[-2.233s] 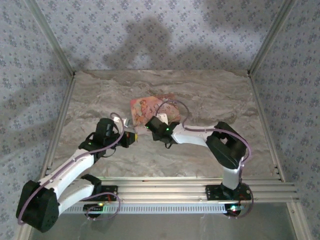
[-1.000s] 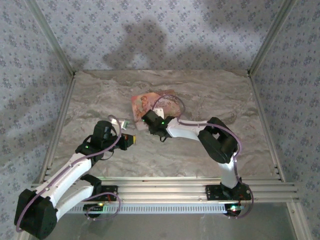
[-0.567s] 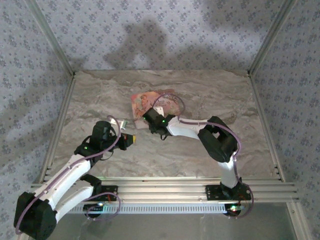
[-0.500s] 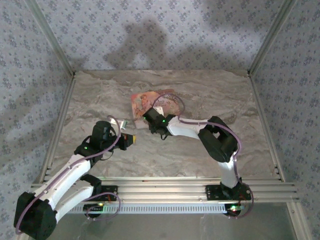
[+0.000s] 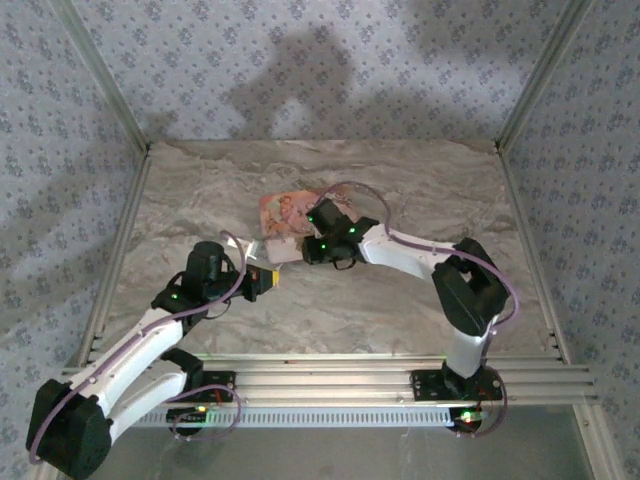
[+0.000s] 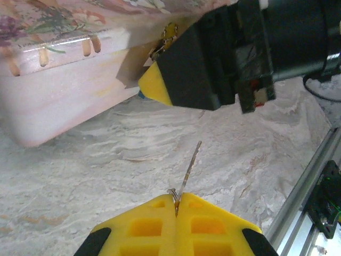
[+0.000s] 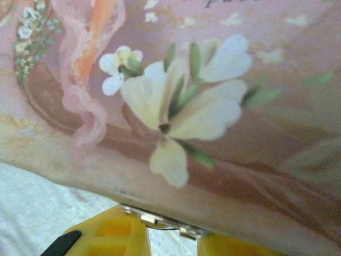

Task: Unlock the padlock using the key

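Note:
A pink flowered box (image 5: pixel 288 213) lies mid-table. A small brass padlock (image 6: pixel 169 32) peeks out at its lid edge, mostly hidden behind my right gripper's black and yellow finger (image 6: pixel 160 88). My right gripper (image 5: pixel 308 248) is at the box's near side. In the right wrist view its yellow fingers (image 7: pixel 114 234) flank the metal latch (image 7: pixel 160 221) under the lid (image 7: pixel 213 80), closed in on the padlock there. My left gripper (image 6: pixel 176 198) is shut on the key (image 6: pixel 189 172), whose thin blade points toward the box, a short way off. In the top view the left gripper (image 5: pixel 272 280) sits left of the right one.
Patterned walls and metal posts (image 5: pixel 100 70) ring the marble tabletop (image 5: pixel 400 310). An aluminium rail (image 5: pixel 350 375) runs along the near edge, also seen at the lower right of the left wrist view (image 6: pixel 309 181). Purple cables loop over both arms.
My right gripper has swung right and narrowed its jaws at the box's latch. The box has shifted and tipped, showing its pale side. My left arm has barely moved.

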